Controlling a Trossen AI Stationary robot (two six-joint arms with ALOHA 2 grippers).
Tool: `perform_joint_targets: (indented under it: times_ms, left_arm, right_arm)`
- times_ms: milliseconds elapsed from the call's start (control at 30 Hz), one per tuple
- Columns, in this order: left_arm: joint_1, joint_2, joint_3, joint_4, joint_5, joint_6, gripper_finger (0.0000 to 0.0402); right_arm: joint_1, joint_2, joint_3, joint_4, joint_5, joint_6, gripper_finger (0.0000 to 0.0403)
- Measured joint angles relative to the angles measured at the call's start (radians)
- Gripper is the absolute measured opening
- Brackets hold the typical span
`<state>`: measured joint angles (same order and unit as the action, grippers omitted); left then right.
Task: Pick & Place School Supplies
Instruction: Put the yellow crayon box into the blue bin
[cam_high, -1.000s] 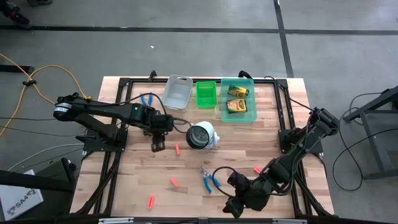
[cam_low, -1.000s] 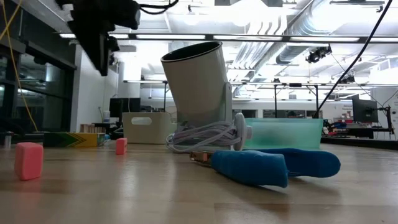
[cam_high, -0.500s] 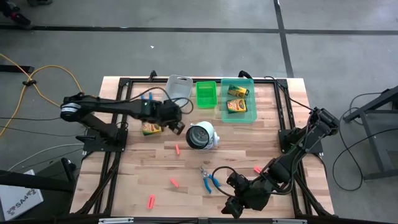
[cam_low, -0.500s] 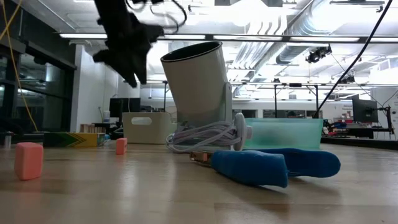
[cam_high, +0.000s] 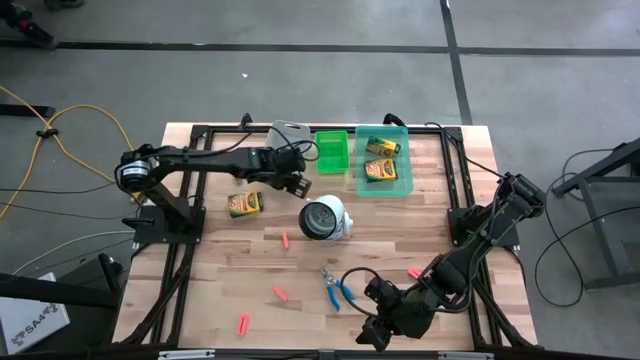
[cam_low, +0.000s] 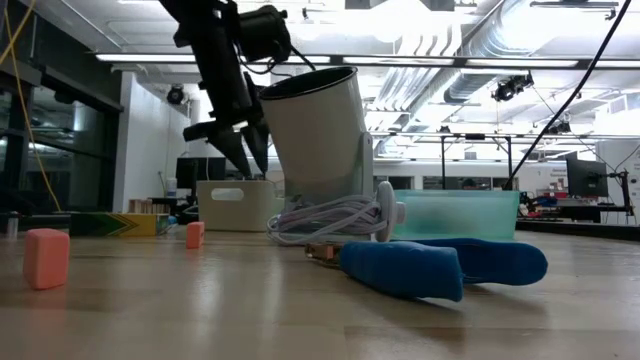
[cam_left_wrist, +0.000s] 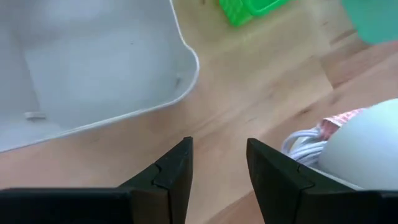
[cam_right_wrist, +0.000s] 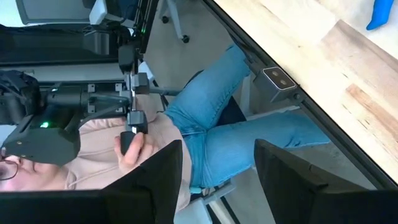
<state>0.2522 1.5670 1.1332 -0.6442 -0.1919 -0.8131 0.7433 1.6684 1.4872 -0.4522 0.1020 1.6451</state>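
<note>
Crayon boxes (cam_high: 245, 204): 3 | scissors (cam_high: 336, 288): 1 | stubs (cam_high: 281, 293): 4 | left hand (cam_high: 297, 187): part open, empty

You get even, bright overhead light with soft shadows. Ceiling strip lights (cam_low: 330, 58) glare low (background washed out). Close wrist views blur.

You find almost no legible writing here. A white box (cam_high: 33, 318) on the floor left of the worktop (cam_high: 300, 290) carries dark lettering, too small and angled for you to read. The crayon boxes (cam_high: 245, 204) show printed fronts, but you cannot make out their brand or any word.
</note>
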Motion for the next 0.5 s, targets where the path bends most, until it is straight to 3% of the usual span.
perform_joint_targets:
  times_ms: [267,500]
  left_arm:
    - [0.001,-0.005,0.000,-0.003,0.008,0.008,0.0145]
    - [0.000,-0.005,0.000,0.002,0.176,-0.003,0.0145]
  right_arm:
    - [0.000,0.000,0.000,0.000,0.000,0.000,0.0189]
    - [0.000,0.000,0.000,0.000,0.000,0.000,0.0189]
